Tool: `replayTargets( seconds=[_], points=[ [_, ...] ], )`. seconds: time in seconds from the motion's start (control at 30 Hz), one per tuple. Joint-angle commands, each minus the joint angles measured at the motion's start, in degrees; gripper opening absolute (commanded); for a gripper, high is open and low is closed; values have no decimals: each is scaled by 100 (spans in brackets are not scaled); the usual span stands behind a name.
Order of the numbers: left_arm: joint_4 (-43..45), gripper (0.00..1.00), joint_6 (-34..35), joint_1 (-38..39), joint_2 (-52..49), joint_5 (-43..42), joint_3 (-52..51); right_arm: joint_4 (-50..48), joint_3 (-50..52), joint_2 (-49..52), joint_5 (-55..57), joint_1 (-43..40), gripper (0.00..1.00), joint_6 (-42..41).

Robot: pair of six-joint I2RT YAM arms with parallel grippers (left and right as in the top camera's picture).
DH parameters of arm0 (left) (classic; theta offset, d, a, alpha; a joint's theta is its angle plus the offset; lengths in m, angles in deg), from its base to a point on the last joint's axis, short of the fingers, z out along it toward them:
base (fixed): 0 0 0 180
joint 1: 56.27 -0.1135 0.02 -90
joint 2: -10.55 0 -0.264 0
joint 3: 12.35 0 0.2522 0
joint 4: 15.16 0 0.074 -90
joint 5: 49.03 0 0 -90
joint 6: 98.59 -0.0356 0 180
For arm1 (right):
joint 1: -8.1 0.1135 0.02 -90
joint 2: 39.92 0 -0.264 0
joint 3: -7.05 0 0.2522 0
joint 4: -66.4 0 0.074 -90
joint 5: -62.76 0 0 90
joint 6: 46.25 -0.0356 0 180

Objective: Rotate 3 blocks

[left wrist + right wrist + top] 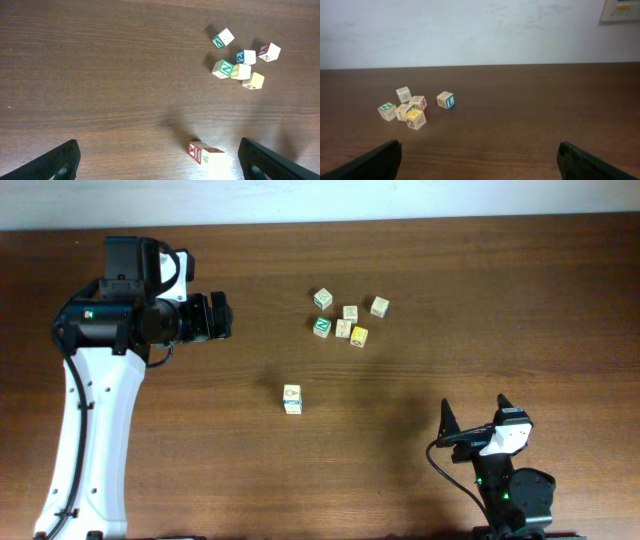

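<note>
Overhead view: a dark brown wooden surface [480,280] is shown with two robot arms. The left arm [85,410], white with a black head, is seen stretched in from the left side. The left fingers [216,317] are held spread apart with nothing between them, well apart from every cube. The right fingers [446,420] are seen at the lower right, likewise spread wide and empty.

A stack of two blocks is set by itself near the middle of the surface, between the two arms. In the left wrist view a red-and-white letter face is shown on its side.

Up and to the right of it, a loose cluster of six small cubes is found. Another block [269,51], with a red-and-white face, is placed at the right end of the cluster, slightly apart from the rest. A pale tan block [343,329] is set in the middle. It is touching or just beside a green-faced cube [322,326] on its left and a bright yellow cube [359,336] at its lower right.

In the right wrist view the cluster is seen far off at the left, before a pale wall [480,30].
</note>
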Motion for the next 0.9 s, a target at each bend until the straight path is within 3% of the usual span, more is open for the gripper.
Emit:
replayTargets(
  seconds=[0.0, 0.53, 0.63, 0.77, 0.87],
  points=[
    [13, 99, -94, -20, -15, 22, 33, -164, 131, -72, 136, -42, 99, 50],
    [11, 99, -96, -20, -11, 35, 33, -289, 195, -55, 136, -42, 99, 52],
    [155, 99, -168, -31, 372, 833, -35, -289, 195, -55, 136, -42, 99, 52],
    [1888, 99, -1989, 90, 1493, 122, -1290, -289, 195, -55, 136, -42, 98, 52],
    [3744, 99, -2216, 79, 3082, -4, -3390, -289, 195, -55, 136, -42, 98, 52]
  ],
)
